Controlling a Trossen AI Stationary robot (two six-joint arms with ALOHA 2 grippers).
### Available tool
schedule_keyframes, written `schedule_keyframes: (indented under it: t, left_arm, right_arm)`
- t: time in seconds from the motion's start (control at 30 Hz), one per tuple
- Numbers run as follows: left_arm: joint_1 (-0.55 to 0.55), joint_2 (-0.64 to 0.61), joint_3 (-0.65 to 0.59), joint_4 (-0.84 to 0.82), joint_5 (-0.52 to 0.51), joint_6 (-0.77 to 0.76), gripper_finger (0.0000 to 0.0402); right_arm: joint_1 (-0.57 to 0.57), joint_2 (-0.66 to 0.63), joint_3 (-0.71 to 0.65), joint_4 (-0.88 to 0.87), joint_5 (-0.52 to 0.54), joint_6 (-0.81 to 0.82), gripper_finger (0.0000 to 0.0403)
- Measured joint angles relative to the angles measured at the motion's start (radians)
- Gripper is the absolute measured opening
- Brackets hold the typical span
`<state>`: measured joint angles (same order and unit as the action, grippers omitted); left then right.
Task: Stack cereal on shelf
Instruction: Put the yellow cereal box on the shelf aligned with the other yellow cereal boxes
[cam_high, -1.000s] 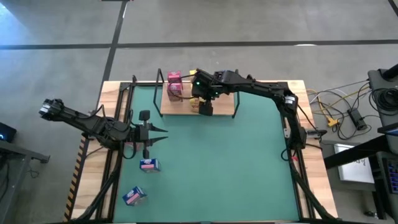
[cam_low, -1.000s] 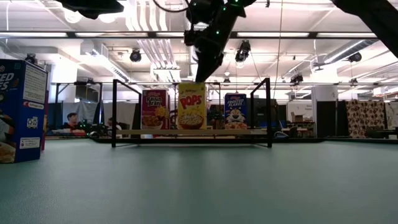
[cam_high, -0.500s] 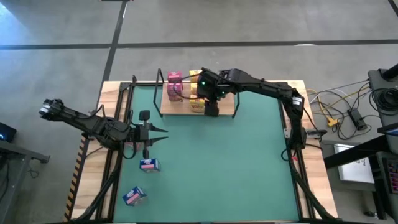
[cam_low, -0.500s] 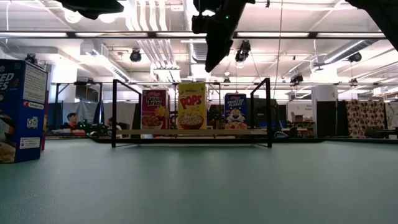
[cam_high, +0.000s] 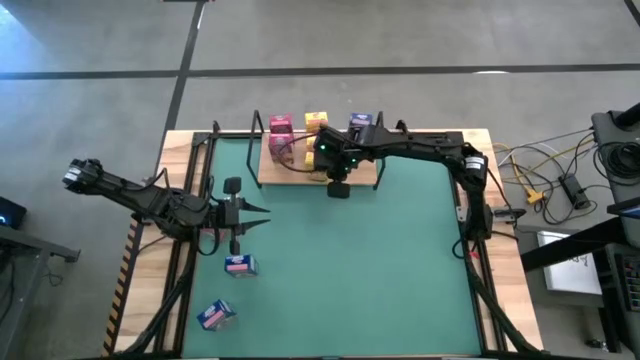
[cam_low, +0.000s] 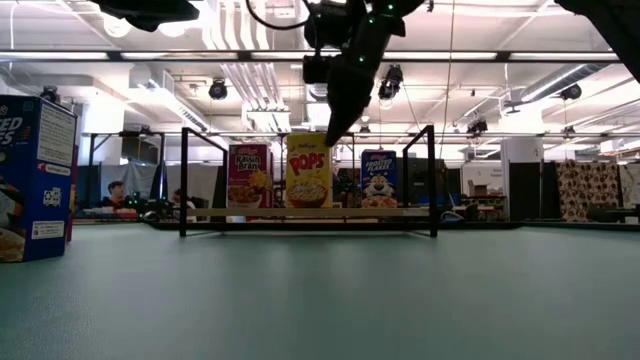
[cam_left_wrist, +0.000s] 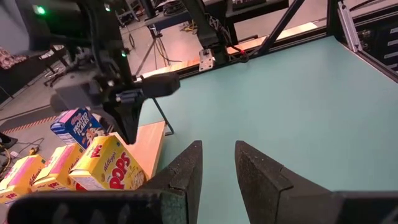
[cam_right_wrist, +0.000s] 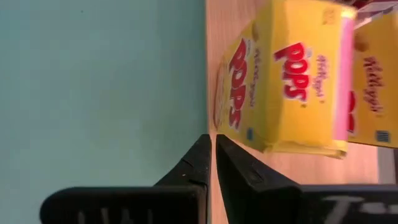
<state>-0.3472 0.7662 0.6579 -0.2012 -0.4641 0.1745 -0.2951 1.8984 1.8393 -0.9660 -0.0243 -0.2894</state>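
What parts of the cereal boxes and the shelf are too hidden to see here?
- High view: the right gripper and its arm cover part of the shelf, so the boxes there can't be counted.
- Low view: the big blue box is cut off by the left edge.
- Left wrist view: the pink boxes are cut off at the corner.
- High view: the fronts of the two blue boxes on the mat are too small to read.

right pincer (cam_high: 338, 187) over shelf (cam_high: 296, 172), cereal (cam_high: 281, 127)

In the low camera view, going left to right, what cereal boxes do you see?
Big-looking blue box at the left edge → pink box on the shelf → yellow Pops box, with the shut right gripper just above it → blue box on the shelf.
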Motion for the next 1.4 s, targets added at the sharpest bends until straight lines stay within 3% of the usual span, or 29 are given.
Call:
schedule_keyframes:
  t: [0.2,1.4]
  left_arm:
    - [0.000,0.000,0.000,0.000,0.000,0.000,0.0077]
    - [0.000,0.000,0.000,0.000,0.000,0.000,0.0077]
  right_arm:
    - [0.000,0.000,-0.010,0.014,0.086,-0.002,0.0013]
    - [0.004,-0.001,-0.009,-0.012,0.104,0.029,0.0013]
